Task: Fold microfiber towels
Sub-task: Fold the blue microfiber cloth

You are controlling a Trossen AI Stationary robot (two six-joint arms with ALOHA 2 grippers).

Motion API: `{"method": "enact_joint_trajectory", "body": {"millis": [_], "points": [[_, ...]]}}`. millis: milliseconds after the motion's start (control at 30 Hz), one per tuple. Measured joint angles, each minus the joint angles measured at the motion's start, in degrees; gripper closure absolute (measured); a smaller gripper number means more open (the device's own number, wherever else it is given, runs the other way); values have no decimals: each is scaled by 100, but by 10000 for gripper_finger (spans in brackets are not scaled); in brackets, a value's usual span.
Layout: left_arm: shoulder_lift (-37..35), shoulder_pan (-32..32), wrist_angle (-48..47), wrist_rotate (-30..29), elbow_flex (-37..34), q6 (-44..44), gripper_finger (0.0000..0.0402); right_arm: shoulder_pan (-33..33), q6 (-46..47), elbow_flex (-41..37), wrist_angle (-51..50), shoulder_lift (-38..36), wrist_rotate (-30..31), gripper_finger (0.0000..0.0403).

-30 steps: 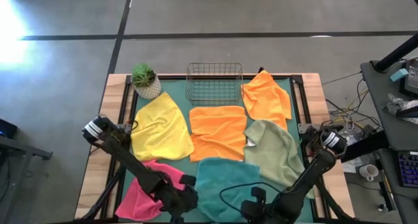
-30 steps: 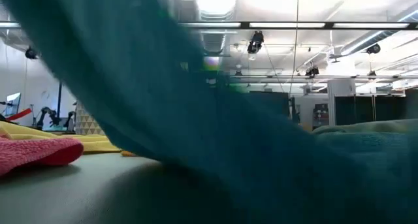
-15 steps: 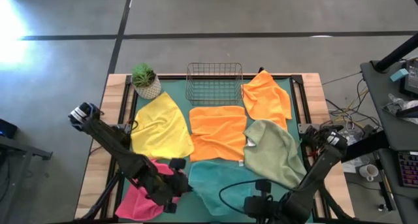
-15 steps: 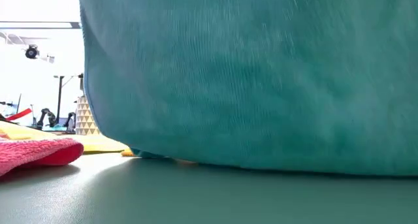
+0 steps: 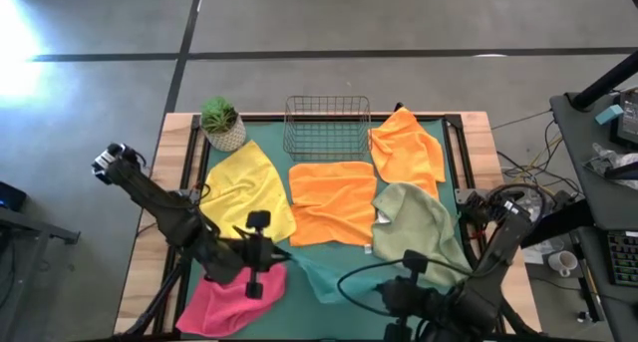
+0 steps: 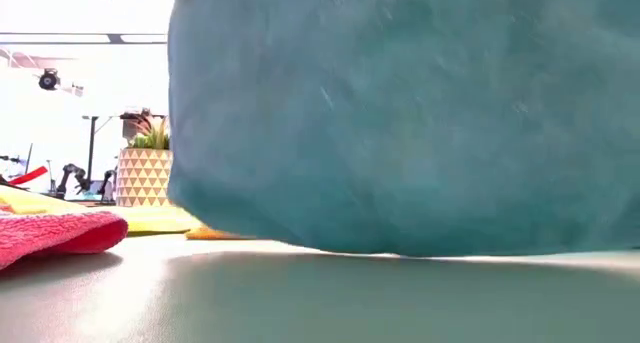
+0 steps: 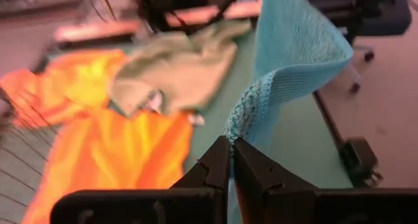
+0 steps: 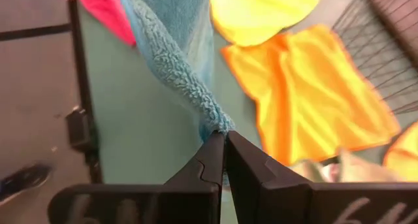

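— What have the two pincers got?

— The left gripper (image 7: 231, 147) is closed tight on one corner of the teal towel (image 7: 295, 61), the cloth bunched right between its fingertips. The right gripper (image 8: 224, 144) is pinched just as fully on another corner of the same towel, which twists away from it like a rope.

— And where is that towel?

— Lifted off the green mat (image 5: 317, 254) at the near edge, strung between the two arms. From the low view it hangs like a curtain, its lower edge seemingly brushing the surface, though I can't be sure it touches.

— The others?

— Flat on the mat: the pink towel (image 5: 227, 302) under the left arm, the yellow towel (image 5: 244, 194) beside the plant (image 5: 220, 122), one orange towel (image 5: 333, 200) in the middle, another orange towel (image 5: 407, 149) beside the wire basket (image 5: 326, 125), and the sage green towel (image 5: 419, 232) at the right.
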Motion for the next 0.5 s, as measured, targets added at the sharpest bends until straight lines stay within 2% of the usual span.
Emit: {"method": "enact_joint_trajectory", "body": {"millis": [167,300,500], "points": [[-314,100,0,-241,5,363,401,-116,-33,149,-403,-8,479,394],[-480,177,7,-653,5,871,401,-349,-505,142,-391,-44,936,394],[-639,298,2,-699,0,1036,401,-663,-1092,142,-391,-76,1085,394]]}}
